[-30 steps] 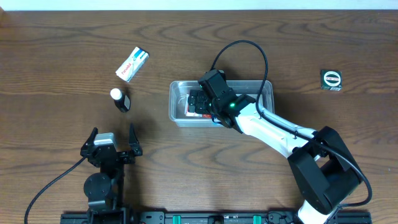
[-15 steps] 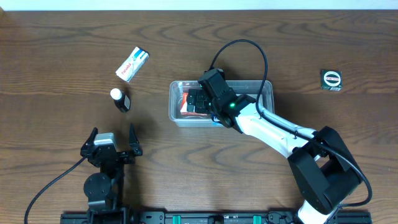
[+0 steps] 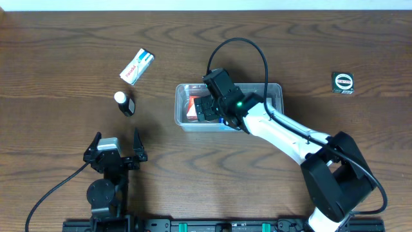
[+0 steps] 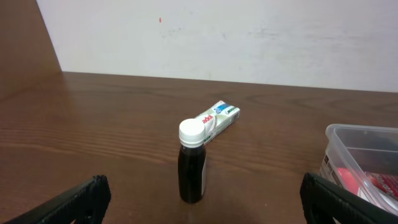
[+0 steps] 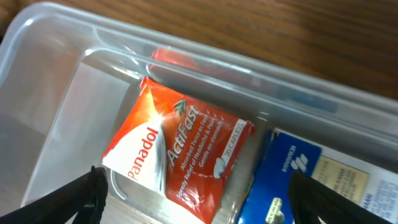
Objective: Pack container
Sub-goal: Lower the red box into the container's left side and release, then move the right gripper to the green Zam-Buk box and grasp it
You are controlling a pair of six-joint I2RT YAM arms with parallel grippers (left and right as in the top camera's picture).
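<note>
Container (image 3: 275, 90) sits mid-counter (image 3: 64, 32), open top up, so either arm can lower items straight in. Inside it a red Panadol box (image 5: 174, 149) lies near the container's end wall with a blue box (image 5: 292, 180) close beside it, likely to keep floor free for more. The right arm reaches forward over the container, wrist pitched down, its right claw (image 5: 193, 199) spread wide above the red box, gripping nothing. Left of the container stand a small bottle (image 3: 125, 103) and a white carton (image 3: 137, 66), unpacked. Farther off on that side the left claw (image 3: 117, 140) rests spread and empty.
</note>
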